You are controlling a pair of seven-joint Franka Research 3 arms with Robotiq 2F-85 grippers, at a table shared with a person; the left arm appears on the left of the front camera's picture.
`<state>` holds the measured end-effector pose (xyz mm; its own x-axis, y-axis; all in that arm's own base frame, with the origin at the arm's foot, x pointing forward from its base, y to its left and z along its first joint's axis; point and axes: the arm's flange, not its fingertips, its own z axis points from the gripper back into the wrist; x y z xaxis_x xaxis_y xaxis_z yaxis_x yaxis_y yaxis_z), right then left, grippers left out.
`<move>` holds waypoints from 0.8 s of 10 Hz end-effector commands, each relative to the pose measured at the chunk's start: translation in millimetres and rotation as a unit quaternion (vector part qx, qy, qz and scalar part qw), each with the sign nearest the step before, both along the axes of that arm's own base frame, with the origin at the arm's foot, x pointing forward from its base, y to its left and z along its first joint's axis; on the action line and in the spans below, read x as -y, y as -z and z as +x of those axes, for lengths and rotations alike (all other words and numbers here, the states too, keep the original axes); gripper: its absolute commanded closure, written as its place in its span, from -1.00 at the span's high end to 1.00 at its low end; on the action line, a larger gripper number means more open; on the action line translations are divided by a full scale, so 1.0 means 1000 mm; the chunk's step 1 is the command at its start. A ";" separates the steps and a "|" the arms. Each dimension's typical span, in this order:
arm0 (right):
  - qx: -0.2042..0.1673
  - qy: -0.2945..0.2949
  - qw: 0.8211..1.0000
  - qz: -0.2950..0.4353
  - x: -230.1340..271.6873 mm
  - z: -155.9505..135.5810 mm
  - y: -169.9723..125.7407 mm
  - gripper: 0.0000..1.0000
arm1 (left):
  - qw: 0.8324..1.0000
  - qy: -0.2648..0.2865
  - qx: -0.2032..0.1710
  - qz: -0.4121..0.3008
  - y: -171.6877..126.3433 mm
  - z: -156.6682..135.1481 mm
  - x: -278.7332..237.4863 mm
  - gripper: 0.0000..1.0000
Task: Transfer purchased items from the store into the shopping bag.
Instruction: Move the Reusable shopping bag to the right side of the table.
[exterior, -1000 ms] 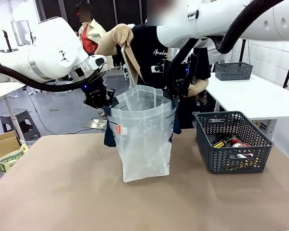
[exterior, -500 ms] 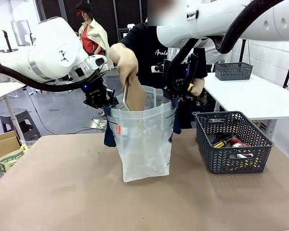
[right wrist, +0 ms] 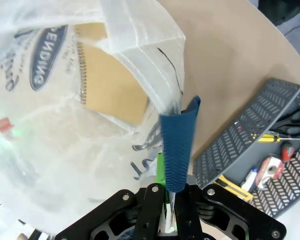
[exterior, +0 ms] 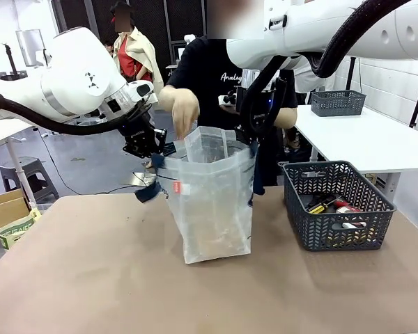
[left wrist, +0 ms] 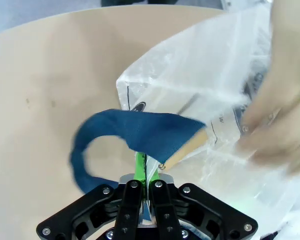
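One shopping bag (exterior: 212, 209) stands upright, mouth up.

A robotics lab or workshop hall. A white left arm (exterior: 70, 87) and right arm (exterior: 348, 28) reach over a brown table (exterior: 90, 278). At far right, a white table (exterior: 362, 142) carries a grey basket (exterior: 338, 102). At left, a stool (exterior: 26, 174) and cardboard box (exterior: 1, 209) stand on bare grey floor (exterior: 83, 163).

Notebook (right wrist: 110, 85) now inside bag (exterior: 216, 209) — hand (exterior: 183, 110) lowered.
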<state>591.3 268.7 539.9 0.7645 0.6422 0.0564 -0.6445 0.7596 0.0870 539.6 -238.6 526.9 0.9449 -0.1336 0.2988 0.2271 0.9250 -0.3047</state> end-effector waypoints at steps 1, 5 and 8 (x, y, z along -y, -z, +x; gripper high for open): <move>0.004 -0.002 1.000 0.005 -0.001 -0.002 -0.001 -1.00 | 0.997 0.060 -0.009 -0.037 0.003 0.004 -0.012 -1.00; 0.006 -0.009 1.000 -0.004 -0.003 -0.003 0.001 -1.00 | 0.996 0.077 0.030 -0.035 -0.001 0.002 -0.019 -1.00; 0.005 -0.009 1.000 -0.004 -0.004 -0.004 0.001 -1.00 | 0.993 0.108 0.034 -0.024 -0.006 0.000 -0.022 -1.00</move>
<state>588.9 274.0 540.1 0.7581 0.6496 0.0575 -0.6520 0.7531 0.0880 543.6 -225.9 530.7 0.8872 -0.2797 0.3670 0.4055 0.8523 -0.3305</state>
